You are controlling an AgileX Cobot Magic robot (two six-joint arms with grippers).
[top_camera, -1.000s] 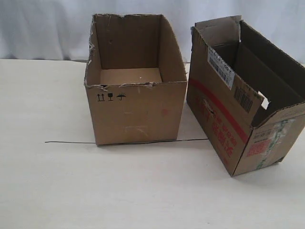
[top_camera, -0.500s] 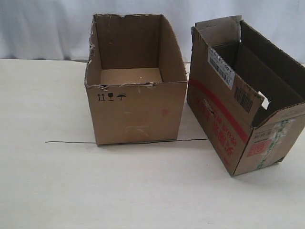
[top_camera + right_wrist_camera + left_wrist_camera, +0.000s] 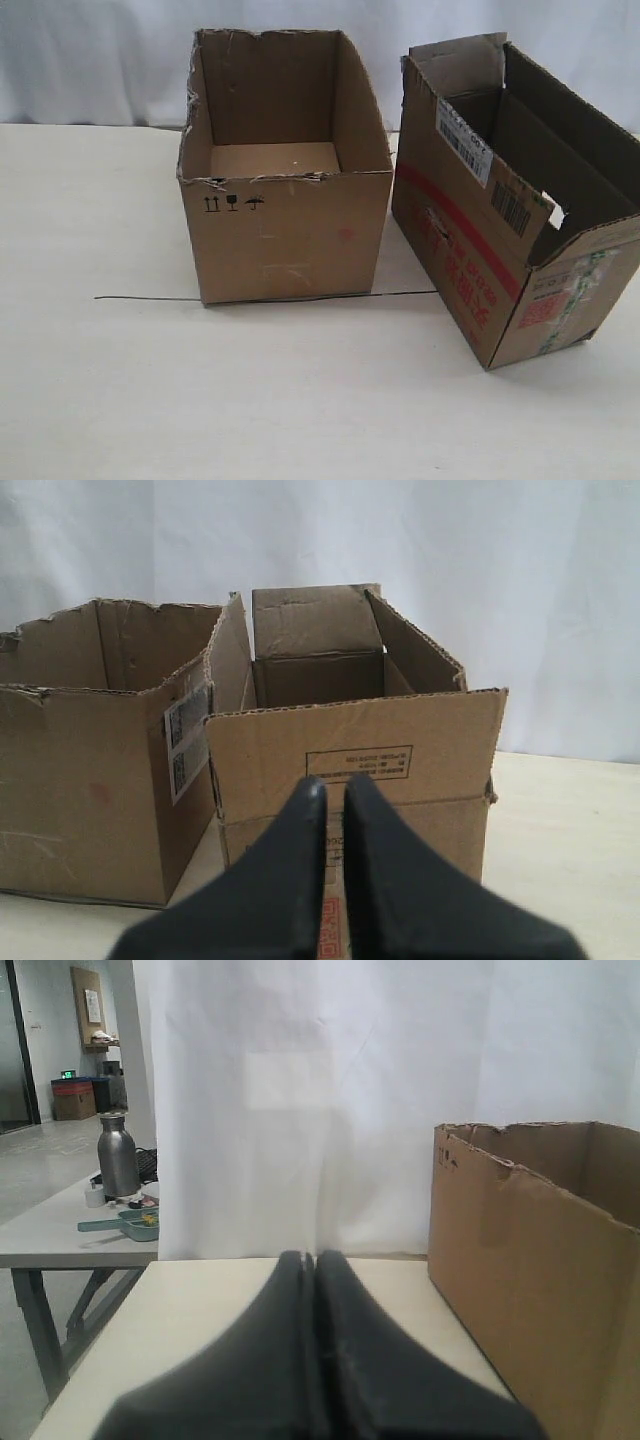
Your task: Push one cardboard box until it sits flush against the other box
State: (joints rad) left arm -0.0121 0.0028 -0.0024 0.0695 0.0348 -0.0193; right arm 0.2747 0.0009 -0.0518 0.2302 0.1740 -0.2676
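The cardboard box [image 3: 470, 260], with its red stripe, barcode labels and raised flaps, stands at the right of the exterior view. It is turned at an angle. The other box [image 3: 285, 240], plain and ragged-rimmed, stands in the middle. A wedge of bare table separates them, narrow at the back and wider in front. Neither arm shows in the exterior view. My right gripper [image 3: 334, 785] is shut and empty, a thin slit between its fingers, pointing at the cardboard box's end wall [image 3: 350, 760] close ahead. My left gripper [image 3: 310, 1258] is shut and empty, with the other box [image 3: 530, 1290] beside it.
A thin dark wire [image 3: 150, 298] lies along the table [image 3: 100, 380] under the plain box's front edge. A white curtain hangs behind. In the left wrist view, past the table's edge, a second table [image 3: 60, 1245] carries a metal bottle [image 3: 118, 1155].
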